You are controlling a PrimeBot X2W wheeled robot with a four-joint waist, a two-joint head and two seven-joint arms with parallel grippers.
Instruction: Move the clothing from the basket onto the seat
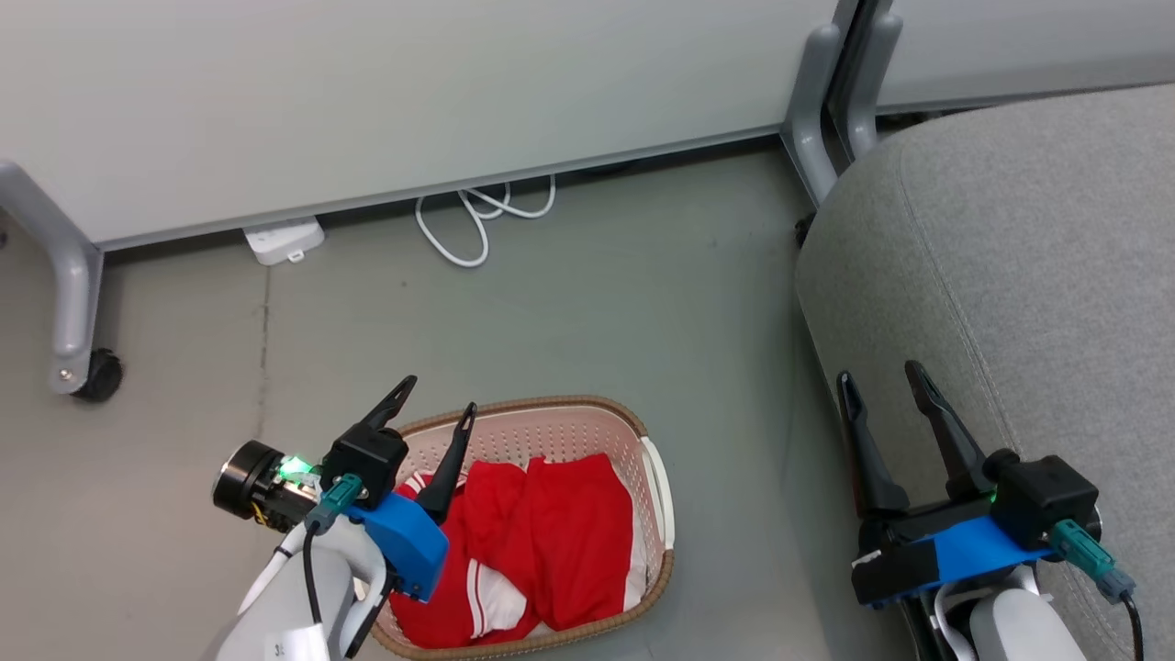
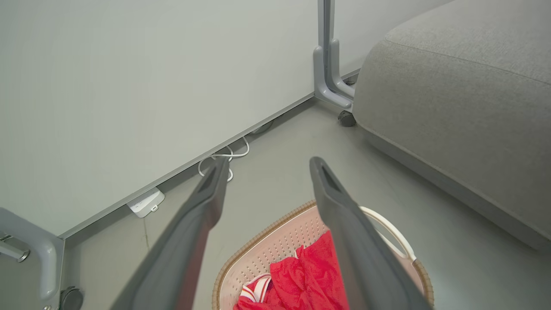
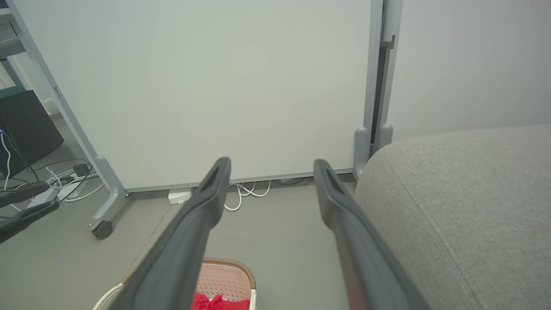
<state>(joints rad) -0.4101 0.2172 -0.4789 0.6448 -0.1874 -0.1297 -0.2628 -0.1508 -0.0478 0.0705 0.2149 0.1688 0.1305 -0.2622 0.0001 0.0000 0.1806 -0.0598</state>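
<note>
Setting: an indoor test room or lab, dressed with a few household items.

Evidence:
- Pale movable partition panels (image 1: 367, 92) run across the top of the head view. They stand on grey metal legs (image 1: 69, 303), with a black castor (image 1: 99, 375) at middle left.
- The grey floor (image 1: 597, 303) is bare.
- A white power strip (image 1: 284, 241) and a looped white cable (image 1: 482, 220) lie at the panel's foot.
- Far left of the right wrist view: a dark box (image 3: 26, 125) and loose wires (image 3: 64, 176).
- Home-like items: a grey upholstered seat (image 1: 1010, 257) at right and a laundry basket (image 1: 551, 431) at lower centre.

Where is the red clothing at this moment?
In the head view, lower centre: the clothing lies inside the basket on the floor, with the left pincer over the basket's left edge and the grey seat off to the right.
</note>
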